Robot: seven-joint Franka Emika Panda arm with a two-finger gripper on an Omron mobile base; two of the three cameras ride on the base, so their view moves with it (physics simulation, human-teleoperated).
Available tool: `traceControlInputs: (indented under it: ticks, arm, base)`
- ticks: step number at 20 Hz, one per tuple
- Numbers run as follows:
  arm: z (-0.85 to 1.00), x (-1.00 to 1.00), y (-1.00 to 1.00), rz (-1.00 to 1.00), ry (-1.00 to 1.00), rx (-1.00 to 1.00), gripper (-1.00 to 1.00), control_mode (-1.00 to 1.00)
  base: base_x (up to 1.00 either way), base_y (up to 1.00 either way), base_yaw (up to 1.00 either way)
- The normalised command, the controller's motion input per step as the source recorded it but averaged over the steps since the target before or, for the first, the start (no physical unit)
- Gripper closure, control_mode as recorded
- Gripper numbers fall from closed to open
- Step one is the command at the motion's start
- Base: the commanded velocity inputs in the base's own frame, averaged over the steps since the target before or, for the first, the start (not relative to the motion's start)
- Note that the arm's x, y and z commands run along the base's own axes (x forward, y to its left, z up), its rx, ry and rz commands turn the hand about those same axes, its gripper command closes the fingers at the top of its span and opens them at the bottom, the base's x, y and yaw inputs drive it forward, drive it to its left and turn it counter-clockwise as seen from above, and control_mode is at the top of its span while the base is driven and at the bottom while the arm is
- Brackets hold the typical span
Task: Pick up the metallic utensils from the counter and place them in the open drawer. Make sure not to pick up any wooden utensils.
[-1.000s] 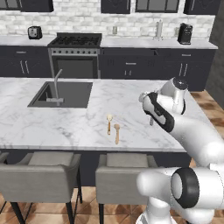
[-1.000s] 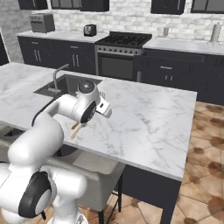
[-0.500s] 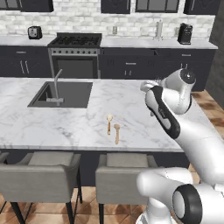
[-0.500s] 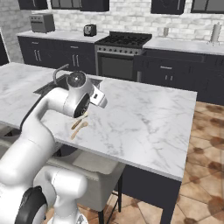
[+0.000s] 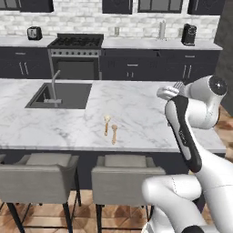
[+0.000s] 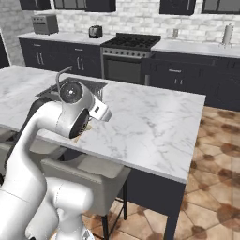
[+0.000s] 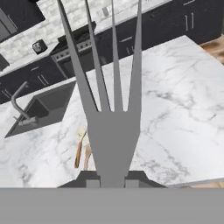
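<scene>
Clamped on the neck of the slim grey metal fork, the hand has risen and swung up away from the white grey-veined marble table over the last second. Earlier it sat lower, close over the tabletop. Now the fork's tines poke up beside the white wrist in the left base view, well above the surface.

Going from largest to smallest: the marble table lies below and ahead of the hand, with the dark inset sink and its grey faucet off to the hand's upper left. Two short tan wooden spoons lie side by side on the table, under the hand and just left of the fork's stem in the hand view, untouched.

So the fork counts as picked and lifted clear, while the wood has rightly been left alone. My judgement is that the carry to the open drawer comes next. I cannot make out either the drawer or the black-handled knife from here.
</scene>
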Motion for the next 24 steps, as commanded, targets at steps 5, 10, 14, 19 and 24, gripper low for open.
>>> traceControlInputs:
  ticks: [5, 10, 14, 19, 24]
  arm:
    - [0.00, 0.00, 0.00, 0.00, 0.00, 0.00, 1.00, 1.00]
    - [0.00, 0.00, 0.00, 0.00, 0.00, 0.00, 1.00, 1.00]
    - [0.00, 0.00, 0.00, 0.00, 0.00, 0.00, 1.00, 1.00]
    - [0.00, 0.00, 0.00, 0.00, 0.00, 0.00, 1.00, 1.00]
    - [0.00, 0.00, 0.00, 0.00, 0.00, 0.00, 1.00, 1.00]
  base:
    - [-0.23, -0.99, 0.00]
    - [-0.07, -1.00, 0.00]
    - [-0.02, -1.00, 0.00]
    - [0.10, -1.00, 0.08]
    - [0.59, -1.00, 0.20]
